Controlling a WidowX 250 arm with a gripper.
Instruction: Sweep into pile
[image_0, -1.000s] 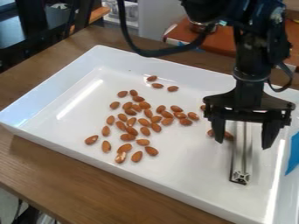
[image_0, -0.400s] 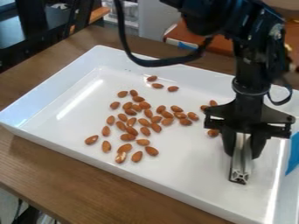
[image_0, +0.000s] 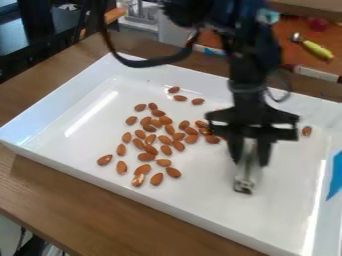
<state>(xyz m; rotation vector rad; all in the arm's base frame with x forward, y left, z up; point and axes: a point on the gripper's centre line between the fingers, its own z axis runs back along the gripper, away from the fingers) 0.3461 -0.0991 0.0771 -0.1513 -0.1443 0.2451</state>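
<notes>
dozens of almonds (image_0: 164, 139) lie loose in a white rectangular tray (image_0: 207, 205), set on a brown wooden table (image_0: 60, 200). most form a broad, uneven group left of the tray's middle in the camera view; some touch, others lie apart with white floor between them. three almonds (image_0: 180, 98) lie beyond the group, towards the far wall. one almond (image_0: 306, 131) lies well apart, at right, near the tray's wall. nearest the viewer, a few almonds (image_0: 156, 179) lie at the group's edge, and one (image_0: 105, 159) sits to their left.

the black gripper (image_0: 249, 159) hangs over the right half of the tray, grasping a metal bar (image_0: 246, 175), one finger on either side. the bar's lower end points down towards the near side of the tray; whether it touches the floor cannot be told. the group's right edge lies just beside the gripper.

background, upper right: a tool with a yellow-green handle (image_0: 318, 50) on a reddish-brown surface (image_0: 287, 30).
</notes>
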